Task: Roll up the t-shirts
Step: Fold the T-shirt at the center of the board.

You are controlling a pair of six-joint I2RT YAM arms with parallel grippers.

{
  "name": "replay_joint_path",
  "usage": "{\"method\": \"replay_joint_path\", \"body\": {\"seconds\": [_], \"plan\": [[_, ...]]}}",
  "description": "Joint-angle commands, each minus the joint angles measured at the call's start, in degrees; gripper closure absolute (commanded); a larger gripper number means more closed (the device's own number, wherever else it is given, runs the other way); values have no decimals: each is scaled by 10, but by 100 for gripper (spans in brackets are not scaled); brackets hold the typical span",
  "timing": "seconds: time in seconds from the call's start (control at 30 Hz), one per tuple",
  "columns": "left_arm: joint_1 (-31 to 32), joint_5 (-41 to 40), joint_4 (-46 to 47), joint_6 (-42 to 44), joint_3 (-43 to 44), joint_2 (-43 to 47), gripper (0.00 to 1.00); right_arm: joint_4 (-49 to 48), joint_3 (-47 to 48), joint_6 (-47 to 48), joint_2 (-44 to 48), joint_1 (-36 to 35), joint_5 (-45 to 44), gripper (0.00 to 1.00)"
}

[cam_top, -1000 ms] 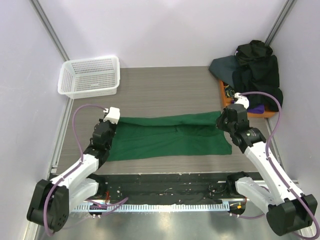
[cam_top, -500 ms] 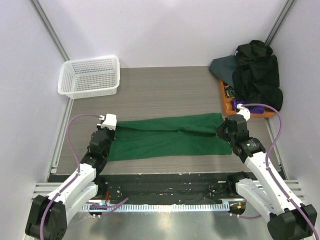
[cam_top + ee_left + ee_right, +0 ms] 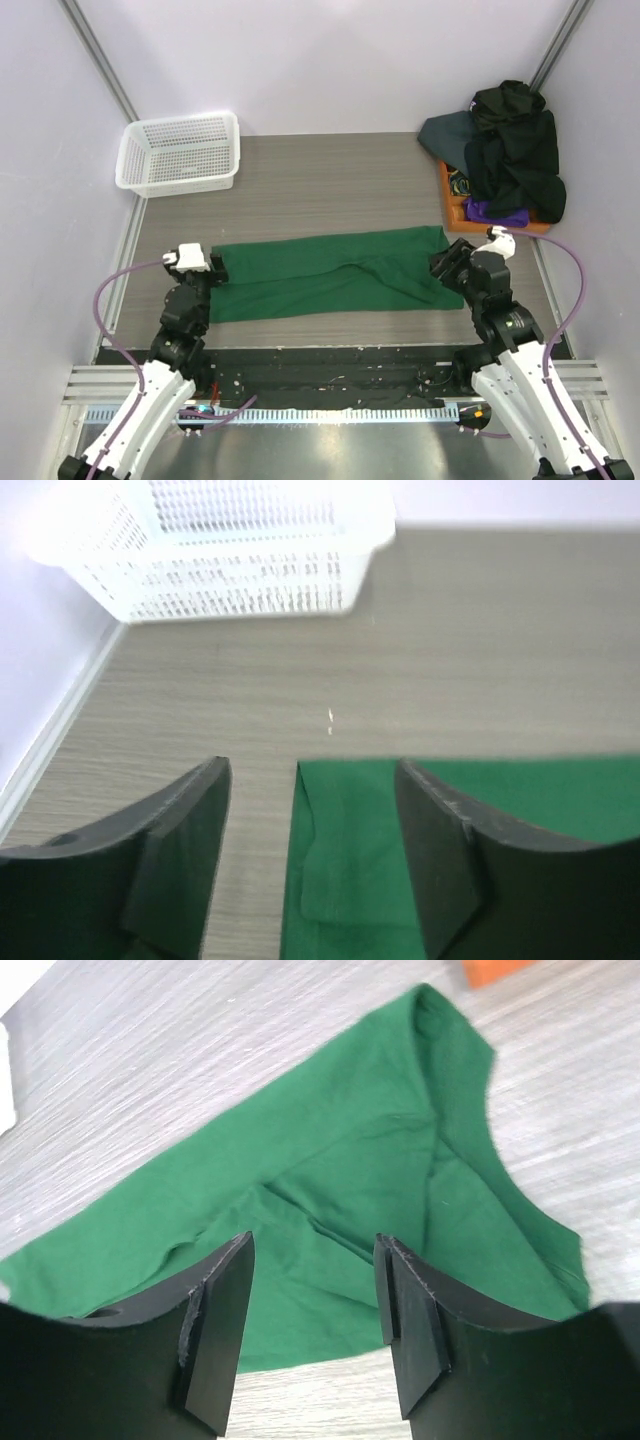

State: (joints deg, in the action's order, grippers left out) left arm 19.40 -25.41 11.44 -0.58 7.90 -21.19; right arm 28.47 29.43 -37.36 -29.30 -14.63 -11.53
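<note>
You have the green t-shirt (image 3: 330,272) lying flat in a long, narrow band that runs leftward from just beside the orange tray (image 3: 446,200), probably folded this way so it can be rolled from one end. Your right gripper (image 3: 315,1250) hovers over the shirt end nearest the tray. Your left gripper (image 3: 312,772) is at the end farthest from the tray. Both have their fingers spread and pinch nothing, likely poised to take the edges. The other t-shirts (image 3: 510,150) are heaped on the tray and hide most of it. You cannot count that heap; no fingertip touches the green t-shirt. The left wrist view is blurred.
</note>
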Motion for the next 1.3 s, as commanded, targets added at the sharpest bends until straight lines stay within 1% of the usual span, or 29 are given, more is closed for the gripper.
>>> {"method": "replay_joint_path", "body": {"seconds": [0.0, 0.03, 0.07, 0.1, 0.13, 0.17, 0.2, 0.23, 0.27, 0.3, 0.37, 0.4, 0.47, 0.5, 0.57, 0.63, 0.67, 0.73, 0.83, 0.9, 1.0, 1.1, 1.2, 1.27], "plan": [[1, -48, 24, -78, -6, 29, 9, -61, 25, 26, -64, -2, 74, 43], [1, -56, 29, -110, 1, 14, 1, -79, 33, 32, -88, -2, 94, 44], [1, -73, 30, -125, 10, 5, 0, -90, 41, 40, -115, -1, 117, 46], [1, -90, 24, -143, 20, -10, 0, -96, 63, 49, -175, -2, 162, 50], [1, -114, 11, -218, 47, -24, 0, -102, 74, 54, -202, -3, 175, 50], [0, -175, -32, -259, 61, -54, 0, -111, 82, 59, -230, -3, 193, 53], [0, -193, -61, -304, 76, -67, 0, -118, 97, 67, -269, -4, 207, 55], [1, -200, -90, -366, 100, -80, 0, -126, 103, 67, -289, -4, 208, 55], [0, -190, -105, -365, 106, -103, 0, -136, 106, 69, -304, -4, 213, 55], [1, -138, -105, -358, 115, -113, 0, -156, 109, 68, -333, -4, 220, 55], [0, -97, -114, -362, 141, -141, 0, -171, 114, 63, -362, -5, 233, 54], [1, -49, -131, -356, 152, -153, 0, -183, 116, 61, -378, -5, 246, 54], [0, -17, -161, -354, 182, -169, 0, -206, 117, 52, -418, -5, 268, 54], [0, -6, -171, -359, 190, -186, 0, -226, 115, 50, -428, -5, 273, 54], [1, -9, -201, -368, 203, -198, 0, -237, 119, 51, -458, -5, 276, 54], [0, -10, -212, -383, 202, -204, 0, -248, 123, 56, -489, -4, 279, 51], [0, -2, -207, -384, 198, -205, 0, -251, 128, 58, -498, -5, 279, 48], [1, 35, -189, -392, 180, -204, 0, -258, 135, 62, -516, -5, 280, 47], [0, 69, -184, -396, 167, -214, 0, -265, 143, 68, -544, -5, 263, 46], [1, 67, -199, -397, 171, -224, 0, -278, 148, 73, -566, -5, 266, 45], [1, 44, -232, -397, 180, -243, 0, -281, 151, 76, -591, -7, 280, 45], [0, 26, -249, -406, 188, -274, 0, -311, 139, 68, -600, -11, 295, 45], [-1, 25, -267, -409, 211, -324, 0, -309, 123, 60, -595, -16, 312, 45], [0, 22, -280, -409, 231, -362, 0, -309, 100, 50, -570, -22, 330, 45]]}}
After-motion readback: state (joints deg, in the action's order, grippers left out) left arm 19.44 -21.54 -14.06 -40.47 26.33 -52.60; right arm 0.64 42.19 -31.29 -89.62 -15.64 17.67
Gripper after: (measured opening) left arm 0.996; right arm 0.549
